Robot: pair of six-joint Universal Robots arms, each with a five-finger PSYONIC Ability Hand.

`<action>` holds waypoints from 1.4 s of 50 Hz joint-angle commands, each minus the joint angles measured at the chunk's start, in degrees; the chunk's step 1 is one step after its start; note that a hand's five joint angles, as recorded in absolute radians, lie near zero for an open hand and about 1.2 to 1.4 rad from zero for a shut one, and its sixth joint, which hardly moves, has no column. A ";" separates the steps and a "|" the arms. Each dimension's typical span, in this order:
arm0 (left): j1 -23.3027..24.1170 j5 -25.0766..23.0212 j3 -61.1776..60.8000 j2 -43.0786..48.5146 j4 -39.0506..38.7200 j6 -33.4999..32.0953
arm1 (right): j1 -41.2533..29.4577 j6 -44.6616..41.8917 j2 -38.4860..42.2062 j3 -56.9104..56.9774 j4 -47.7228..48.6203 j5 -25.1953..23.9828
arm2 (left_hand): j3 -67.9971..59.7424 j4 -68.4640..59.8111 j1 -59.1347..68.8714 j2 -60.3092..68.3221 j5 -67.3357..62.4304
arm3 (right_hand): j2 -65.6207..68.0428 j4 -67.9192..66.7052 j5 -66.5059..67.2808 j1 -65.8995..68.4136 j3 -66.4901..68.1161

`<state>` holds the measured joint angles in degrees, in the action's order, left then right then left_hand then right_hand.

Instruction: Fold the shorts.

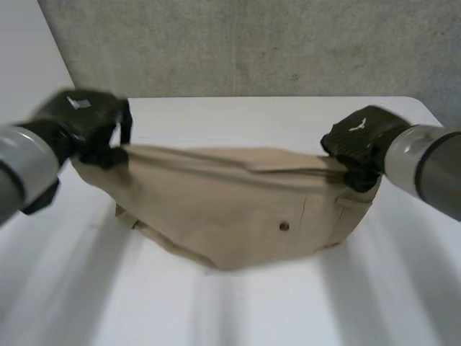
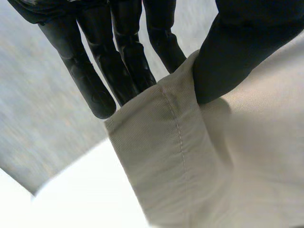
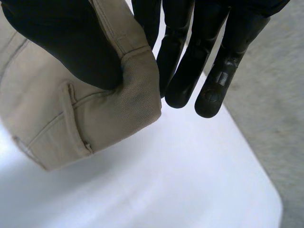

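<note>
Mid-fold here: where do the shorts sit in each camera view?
Head view: shorts stretched between left hand and right hand, sagging toward the white table.
Left wrist view: shorts, stitched edge pinched between the left hand thumb and fingers.
Right wrist view: shorts, seamed corner pinched under the right hand thumb.
Shared landmark: the white table beneath.

A white table [image 1: 230, 310] fills the lower half of the frame and runs back to a straight far edge across the upper middle, ending in a rounded corner at the upper right (that curved corner also shows beyond the cloth in the right wrist view). In the centre of the frame tan shorts [image 1: 238, 216] spread wide from left to right; their curved lower edge hangs above the tabletop at lower centre, while the upper edge is held higher. A small dark button [image 1: 284, 226] sits on the cloth, right of centre
</note>
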<state>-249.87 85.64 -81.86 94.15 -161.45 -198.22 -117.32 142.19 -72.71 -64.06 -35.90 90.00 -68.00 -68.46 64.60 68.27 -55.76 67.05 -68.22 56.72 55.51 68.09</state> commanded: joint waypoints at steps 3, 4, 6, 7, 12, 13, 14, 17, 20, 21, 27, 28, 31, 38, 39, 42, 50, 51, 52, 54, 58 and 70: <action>0.08 4.09 17.26 18.17 -8.18 -4.37 | 0.07 1.77 9.60 8.50 19.44 0.61 | -12.00 -11.54 15.40 11.73 -14.24 | 12.95 -11.78 13.28 24.49 11.91; 0.08 4.79 20.13 19.22 -9.40 -4.54 | -0.02 2.12 9.95 10.25 21.55 1.22 | -12.00 -11.54 15.40 11.73 -14.24 | 12.95 -11.78 13.28 24.49 11.91; 0.00 6.64 28.75 21.25 -14.58 -5.07 | -0.02 2.91 10.22 15.68 28.20 3.06 | -12.00 -11.54 15.40 11.73 -14.24 | 12.95 -11.78 13.28 24.49 11.91; 0.00 6.64 28.78 21.25 -14.60 -5.07 | -0.02 3.18 10.04 17.29 30.77 3.60 | -12.00 -11.54 15.40 11.73 -14.24 | 12.95 -11.78 13.28 24.49 11.91; 1.22 9.81 37.92 20.12 -35.85 -9.11 | -0.02 3.97 5.92 20.47 47.65 3.96 | -12.00 -11.54 15.40 11.73 -14.24 | 12.95 -11.78 13.28 24.49 11.91; 1.40 9.89 37.83 19.15 -37.96 -9.37 | 0.07 3.97 4.87 20.03 49.93 3.87 | -12.00 -11.54 15.40 11.73 -14.24 | 12.95 -11.78 13.28 24.49 11.91; 1.75 9.98 37.05 16.79 -40.67 -9.46 | -0.02 3.62 3.29 18.90 53.00 3.34 | -12.00 -11.54 15.40 11.73 -14.24 | 12.95 -11.78 13.28 24.49 11.91; 2.37 9.89 35.10 14.04 -40.97 -9.46 | 0.07 3.53 1.96 17.05 52.86 2.02 | -12.00 -11.54 15.40 11.73 -14.24 | 12.95 -11.78 13.28 24.49 11.91; 2.72 9.54 30.45 10.88 -41.23 -9.64 | -0.10 3.71 1.61 14.15 50.76 1.32 | -12.00 -11.54 15.40 11.73 -14.24 | 12.95 -11.78 13.28 24.49 11.91; 2.72 9.28 26.70 9.14 -41.49 -9.64 | -0.11 3.80 1.61 13.27 50.23 1.32 | -12.00 -11.54 15.40 11.73 -14.24 | 12.95 -11.78 13.28 24.49 11.91; 2.98 7.79 6.41 4.30 -41.58 -9.81 | -0.19 3.71 0.73 4.05 46.62 1.58 | -12.00 -11.54 15.40 11.73 -14.24 | 12.95 -11.78 13.28 24.49 11.91; 3.07 7.78 3.84 3.85 -41.67 -9.73 | -0.02 3.80 0.55 1.16 45.66 1.76 | -12.00 -11.54 15.40 11.73 -14.24 | 12.95 -11.78 13.28 24.49 11.91; 3.16 7.78 -3.28 3.23 -41.67 -9.46 | 0.42 4.06 0.64 -3.67 44.34 1.93 | -12.00 -11.54 15.40 11.73 -14.24 | 12.95 -11.78 13.28 24.49 11.91; 5.17 8.05 -20.51 10.41 -43.25 -9.11 | 0.16 3.97 5.54 -15.12 44.07 1.14 | -12.00 -11.54 15.40 11.73 -14.24 | 12.95 -11.78 13.28 24.49 11.91; 5.18 8.05 -20.53 10.44 -43.25 -9.11 | 0.07 3.97 8.78 -16.17 43.72 1.32 | -12.00 -11.54 15.40 11.73 -14.24 | 12.95 -11.78 13.28 24.49 11.91; 7.54 8.31 -22.72 16.84 -42.64 -9.20 | -0.10 3.89 12.13 -17.49 43.19 1.58 | -12.00 -11.54 15.40 11.73 -14.24 | 12.95 -11.78 13.28 24.49 11.91; 8.61 8.58 -25.63 10.19 -34.83 -9.38 | -0.55 3.80 7.42 -23.65 37.75 1.67 | -12.00 -11.54 15.40 11.73 -14.24 | 12.95 -11.78 13.28 24.49 11.91; 8.70 8.58 -26.32 7.13 -32.12 -9.38 | -0.55 3.62 6.28 -24.18 36.44 1.76 | -12.00 -11.54 15.40 11.73 -14.24 | 12.95 -11.78 13.28 24.49 11.91; 8.78 8.49 -26.68 5.53 -30.44 -9.29 | -0.46 3.45 4.26 -25.23 33.29 1.41 | -12.00 -11.54 15.40 11.73 -14.24 | 12.95 -11.78 13.28 24.49 11.91; 8.96 8.49 -27.47 1.15 -25.53 -9.20 | -0.46 3.44 2.75 -26.02 29.67 1.06 | -12.00 -11.54 15.40 11.73 -14.24 | 12.95 -11.78 13.28 24.49 11.91; 8.96 8.40 -28.44 -3.53 -18.47 -8.76 | -0.28 2.48 1.52 -27.69 19.65 -0.26 | -12.00 -11.54 15.40 11.73 -14.24 | 12.95 -11.78 13.28 24.49 11.91; 11.42 8.05 -27.14 -5.82 -9.59 -9.55 | 1.65 -2.71 -0.42 -30.69 12.51 -2.99 | 44.98 45.44 -41.58 -45.25 42.74 | 12.95 -11.78 13.28 24.49 11.91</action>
<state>-239.27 93.63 -112.05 87.14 -171.08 -206.60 -116.68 140.30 -72.89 -94.21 -24.19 87.36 -59.77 -60.50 59.64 59.80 -50.60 67.05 -68.24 56.87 55.51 68.09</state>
